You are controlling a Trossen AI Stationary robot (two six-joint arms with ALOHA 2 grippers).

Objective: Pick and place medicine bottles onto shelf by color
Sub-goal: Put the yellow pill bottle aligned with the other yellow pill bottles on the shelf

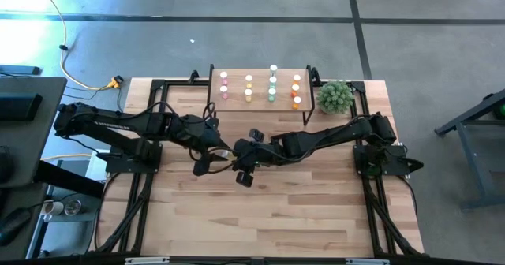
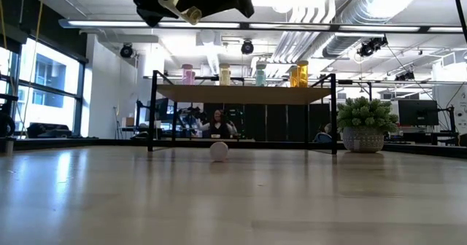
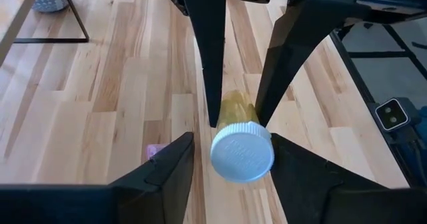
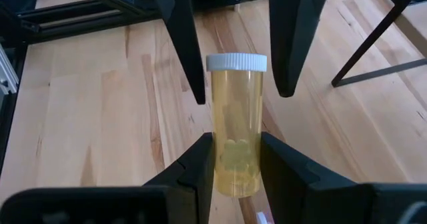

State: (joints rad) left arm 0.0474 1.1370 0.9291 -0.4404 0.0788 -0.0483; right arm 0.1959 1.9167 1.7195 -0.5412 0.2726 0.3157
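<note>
Yellow bottle [image 4: 237,127] sits clamped at its base in the right gripper [image 4: 237,159] above mid-table; the left gripper [image 3: 230,159] straddles its white cap, fingers apart. Pink bottle [image 3: 153,152] lies half hidden below. Shelf [image 1: 260,87] holds 10 or so.

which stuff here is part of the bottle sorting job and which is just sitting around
Part of the job:
- yellow bottle, gripped at its base by the right gripper, its cap end between the left gripper's open fingers
- shelf with sorted bottles on top
- pink bottle on the table

Just lying about:
- potted plant
- yellow cable on the floor
</note>
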